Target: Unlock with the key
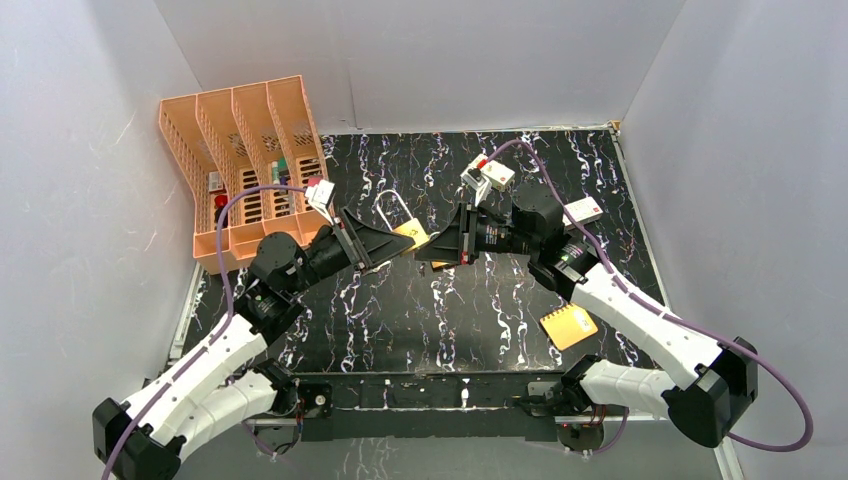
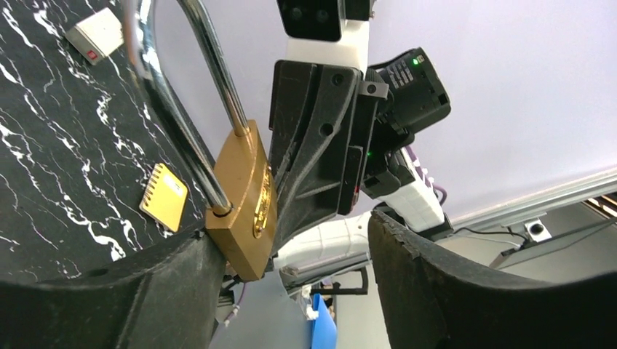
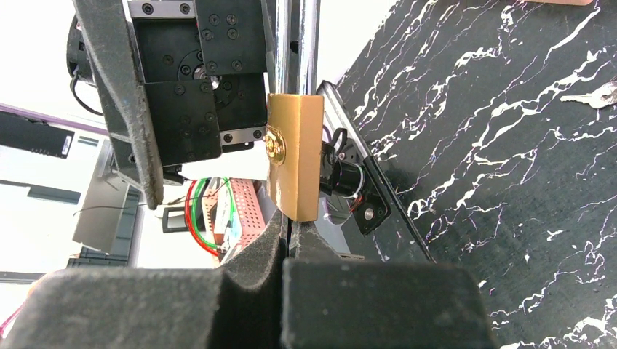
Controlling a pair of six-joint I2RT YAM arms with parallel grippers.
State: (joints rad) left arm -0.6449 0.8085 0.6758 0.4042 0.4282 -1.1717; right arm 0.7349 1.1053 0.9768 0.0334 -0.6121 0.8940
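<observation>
From above: one orange plastic rack (image 1: pixel 245 150) with four perforated slots stands beyond the left end effector (image 1: pixel 395 238); small items sit in the slots, too small to name; one brass padlock (image 1: pixel 411 234) stands upright between that and the right end effector (image 1: pixel 430 252); one yellow square notepad (image 1: pixel 568 326) lies on the black marbled bench (image 1: pixel 440 310).

Left wrist: its padded fingers (image 2: pixel 109 298) are spread wide; the padlock's smooth body touches one, steel shackle upward.

Right wrist: its foam-faced fingers (image 3: pixel 182 305) are pressed together just under the padlock; one silver key (image 3: pixel 600 94) lies on the bench, well apart at far right.
</observation>
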